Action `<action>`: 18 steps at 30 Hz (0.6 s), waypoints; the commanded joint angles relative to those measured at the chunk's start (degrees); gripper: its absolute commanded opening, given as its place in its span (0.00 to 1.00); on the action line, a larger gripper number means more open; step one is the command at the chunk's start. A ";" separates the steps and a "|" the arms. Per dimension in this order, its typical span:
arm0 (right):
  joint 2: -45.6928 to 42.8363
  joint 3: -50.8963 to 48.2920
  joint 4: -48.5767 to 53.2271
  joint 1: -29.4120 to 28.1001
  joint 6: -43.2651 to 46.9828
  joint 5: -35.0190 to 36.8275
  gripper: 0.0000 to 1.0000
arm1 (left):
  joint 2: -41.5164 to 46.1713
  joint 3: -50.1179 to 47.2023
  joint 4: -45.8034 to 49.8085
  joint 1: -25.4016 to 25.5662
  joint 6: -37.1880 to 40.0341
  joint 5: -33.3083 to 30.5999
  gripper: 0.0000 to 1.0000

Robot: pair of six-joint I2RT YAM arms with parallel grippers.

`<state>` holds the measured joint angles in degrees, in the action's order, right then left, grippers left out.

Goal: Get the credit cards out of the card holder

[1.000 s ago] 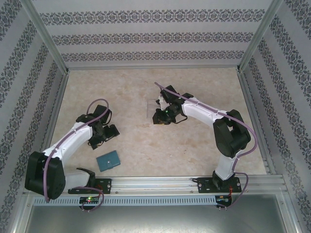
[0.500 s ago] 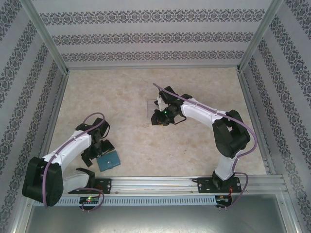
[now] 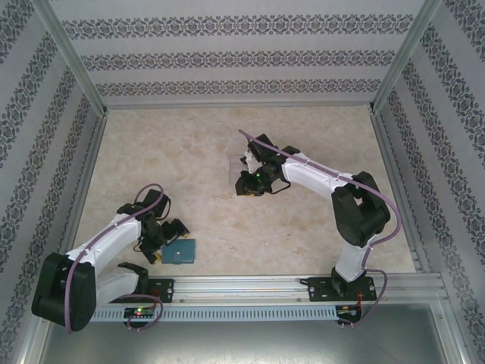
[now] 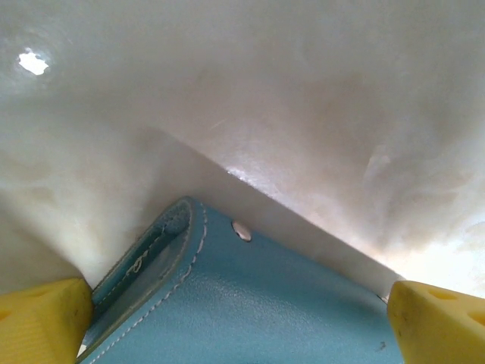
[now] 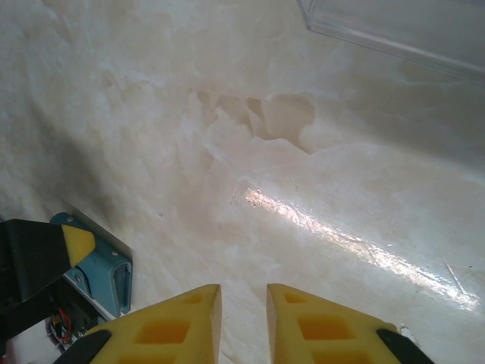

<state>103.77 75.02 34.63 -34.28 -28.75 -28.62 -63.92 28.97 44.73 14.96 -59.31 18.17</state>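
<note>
The teal card holder point(image 3: 183, 251) lies closed on the table near the left arm's base. My left gripper point(image 3: 164, 244) is down at it and open wide. In the left wrist view the card holder point(image 4: 250, 303), with its stitched edge and metal stud, reaches from one yellow fingertip point(image 4: 42, 322) to the other. My right gripper point(image 3: 247, 187) hovers over mid-table, its jaws a narrow gap apart with bare table between them point(image 5: 242, 303). Its view catches the card holder's edge point(image 5: 102, 277) at lower left. The credit cards are hidden.
A clear plastic box point(image 3: 237, 167) sits just beyond the right gripper, and its corner point(image 5: 402, 30) shows at the top right of the right wrist view. Patterned walls and metal rails point(image 3: 250, 287) enclose the beige table.
The left arm swung back toward its base and lowered its open gripper over the card holder, which shifted slightly right and turned. The right arm has barely moved.
</note>
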 commanded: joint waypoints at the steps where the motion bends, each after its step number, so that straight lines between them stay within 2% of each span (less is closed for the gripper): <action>1: -1.12 1.62 1.67 -0.51 -0.87 -0.38 0.24 | -1.72 -1.62 -14.67 2.06 -4.31 6.89 1.00; 10: -3.13 1.37 2.79 -0.79 -0.89 1.43 0.24 | -14.15 5.21 -24.93 9.41 -7.96 7.83 0.97; 18: -6.98 -1.06 3.77 -0.61 -0.94 3.61 0.24 | -24.68 15.75 -26.04 13.99 -6.18 8.17 0.89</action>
<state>99.26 75.16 36.77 -34.39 -29.21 -26.76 -84.88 41.08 47.29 25.19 -66.50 14.39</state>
